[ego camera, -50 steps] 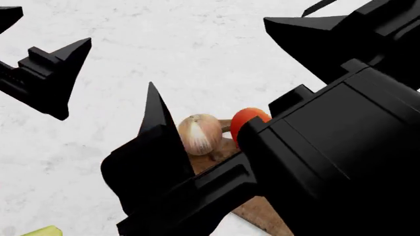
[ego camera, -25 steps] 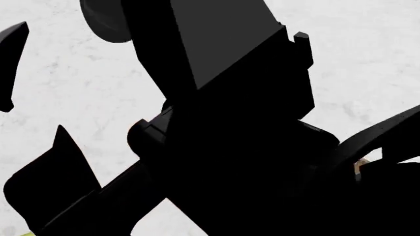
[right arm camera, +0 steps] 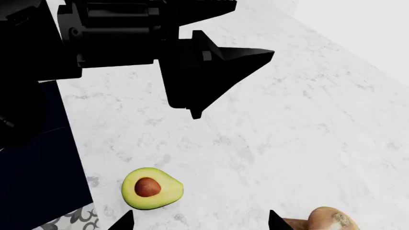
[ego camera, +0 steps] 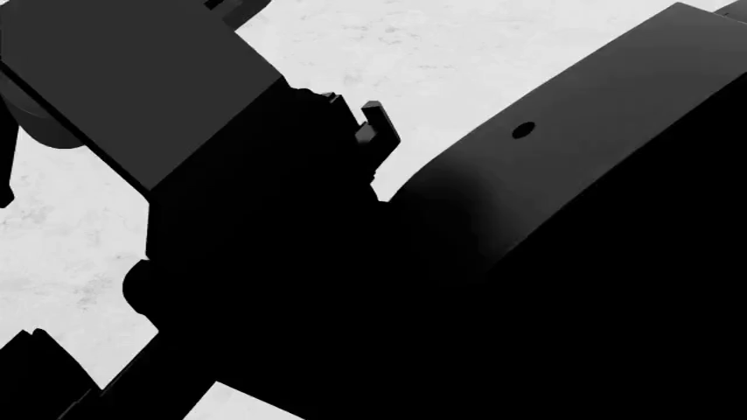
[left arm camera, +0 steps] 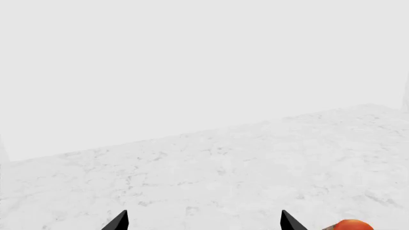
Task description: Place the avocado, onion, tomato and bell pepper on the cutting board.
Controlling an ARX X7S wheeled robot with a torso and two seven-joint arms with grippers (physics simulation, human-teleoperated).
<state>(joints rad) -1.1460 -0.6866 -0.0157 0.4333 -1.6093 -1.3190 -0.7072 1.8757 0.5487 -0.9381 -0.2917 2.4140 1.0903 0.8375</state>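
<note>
**Both pincers empty above the white marbled table**

Hovering over the pale marbled table [right arm camera: 268, 143], the right pincer [right arm camera: 199, 221] shows only its two dark fingertips [right arm camera: 124, 221] at the edge of the right wrist view. They stand well apart with bare table between them, so this pincer is spread wide and grips nothing. The avocado [right arm camera: 152, 188] lies cut face up on the table near one of those tips, its brown pit showing in yellow-green flesh. It touches neither tip. The onion [right arm camera: 329, 219], tan and streaked, sits near the other tip, cut off by the picture's edge. A sliver of brown beside it may be the cutting board; too little shows to be sure.

The same view catches the left pincer [right arm camera: 214, 76] across the table from the avocado, a black pointed shape held above the surface, well apart from both vegetables. In the left wrist view its two fingertips [left arm camera: 118, 221] are spread wide over bare table, with nothing between them. The tomato [left arm camera: 350, 225], red-orange, peeks in at the picture's corner just beside one tip, outside the gap.

The head view is almost wholly blocked by black arm housings [ego camera: 467, 262]; only patches of the white table show around them. None of the vegetables can be seen there.
</note>
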